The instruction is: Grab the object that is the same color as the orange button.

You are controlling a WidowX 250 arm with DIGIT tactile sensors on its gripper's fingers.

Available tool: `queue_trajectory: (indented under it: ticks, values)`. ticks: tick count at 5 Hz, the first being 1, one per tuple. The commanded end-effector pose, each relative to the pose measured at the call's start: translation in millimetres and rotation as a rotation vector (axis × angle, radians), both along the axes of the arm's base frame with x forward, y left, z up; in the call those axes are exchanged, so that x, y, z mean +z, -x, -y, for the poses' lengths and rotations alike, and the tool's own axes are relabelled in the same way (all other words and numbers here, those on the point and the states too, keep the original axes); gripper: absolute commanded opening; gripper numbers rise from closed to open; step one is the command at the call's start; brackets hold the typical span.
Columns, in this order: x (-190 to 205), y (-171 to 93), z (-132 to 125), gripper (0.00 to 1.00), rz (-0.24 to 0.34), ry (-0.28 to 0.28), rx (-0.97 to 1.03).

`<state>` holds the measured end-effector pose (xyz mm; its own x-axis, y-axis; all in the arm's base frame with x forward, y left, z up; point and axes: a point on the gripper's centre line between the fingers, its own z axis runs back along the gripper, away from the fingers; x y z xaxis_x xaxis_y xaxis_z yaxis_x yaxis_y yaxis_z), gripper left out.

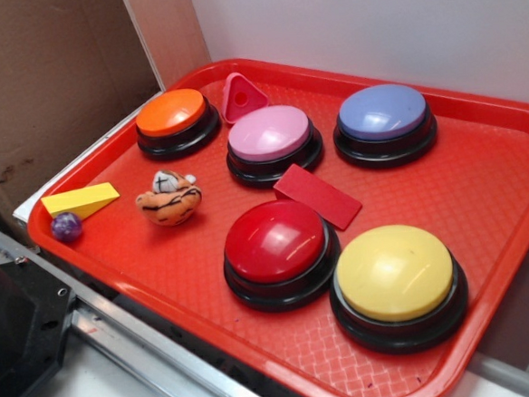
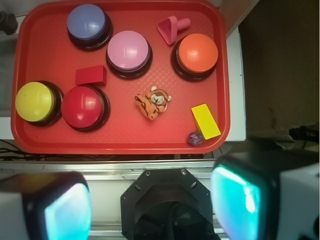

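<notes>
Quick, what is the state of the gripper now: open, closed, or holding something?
Gripper: open and empty, fingers wide apart, well above the tray.

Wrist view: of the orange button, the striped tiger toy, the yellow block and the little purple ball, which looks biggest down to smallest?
1. Orange button
2. Tiger toy and yellow block: too alike to rank
3. Purple ball, clearly smallest

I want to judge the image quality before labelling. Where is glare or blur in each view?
Exterior view: soft glare on the red button and yellow button; the tiger toy is slightly soft. Wrist view: the tray is sharp, with small highlights on the orange button; the jaws at the bottom edge are blurred and glow cyan.
</notes>
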<state>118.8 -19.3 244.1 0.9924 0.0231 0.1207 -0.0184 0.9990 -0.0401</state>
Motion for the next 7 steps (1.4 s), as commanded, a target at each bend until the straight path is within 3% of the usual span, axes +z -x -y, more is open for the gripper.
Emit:
queue_trajectory:
  ticks: [1,2,3,4,5,7]
  values:
    - [0.0,0.0,0.0,1.0,0.0,0.0,0.0]
    - [-10.8,-7.2,-7.3,1.0,0.019,0.084,0.132]
    - [-28.9,-11.2,-9.2,1.0,0.007,0.114,0.25]
    - [-59.4,-15.7,-8.6,1.0,0.007,0.186,0.443]
    - [-101.3,-29.4,-10.2,1.0,0.054,0.247,0.59]
    - [-164.3,-61.0,-10.0,1.0,0.093,0.252,0.78]
